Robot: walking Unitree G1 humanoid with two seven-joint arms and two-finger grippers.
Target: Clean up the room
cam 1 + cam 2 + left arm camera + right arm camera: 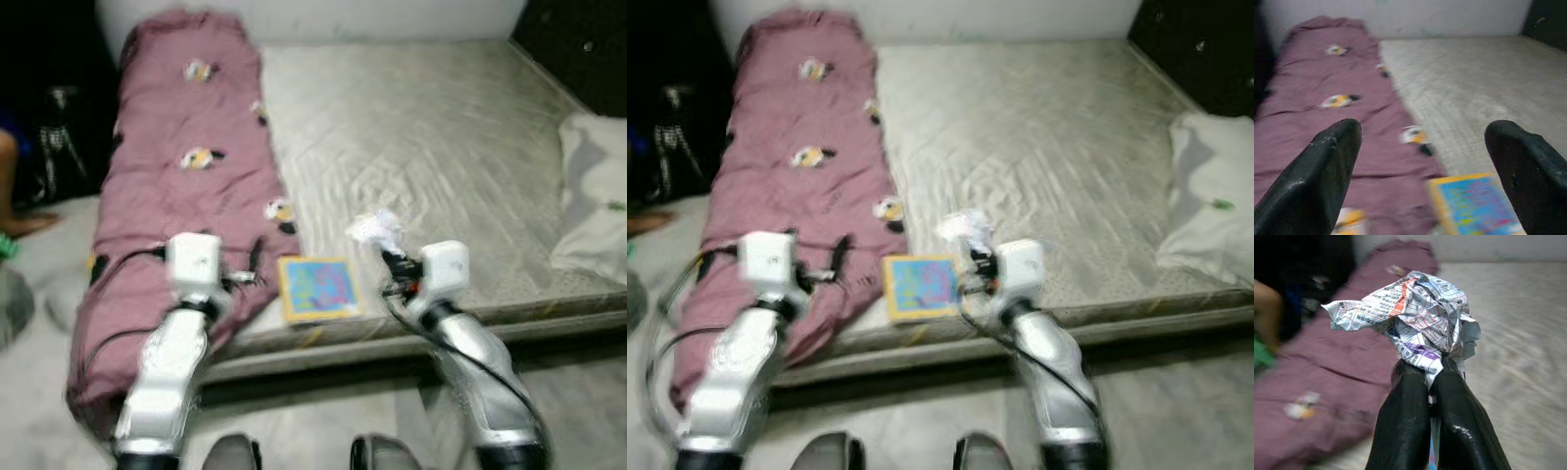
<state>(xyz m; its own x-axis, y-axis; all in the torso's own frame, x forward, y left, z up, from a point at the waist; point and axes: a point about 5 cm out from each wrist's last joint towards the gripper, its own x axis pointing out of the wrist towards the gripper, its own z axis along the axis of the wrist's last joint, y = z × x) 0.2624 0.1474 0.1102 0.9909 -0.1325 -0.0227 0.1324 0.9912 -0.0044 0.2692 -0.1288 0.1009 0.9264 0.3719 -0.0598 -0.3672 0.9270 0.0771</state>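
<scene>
Crumpled newspaper (1415, 316) sits pinched between the two black fingers (1410, 421) of the right gripper (388, 257), held up over the front edge of the bed (441, 147). The print on it is too blurry to read. The left gripper (1425, 171) has its fingers spread wide apart, with nothing between them, above the purple blanket (186, 166). A bright blue and yellow book (318, 287) lies on the bed between the two grippers. A white pillow (593, 196) is cut off at the side. The head pictures are fuzzy.
</scene>
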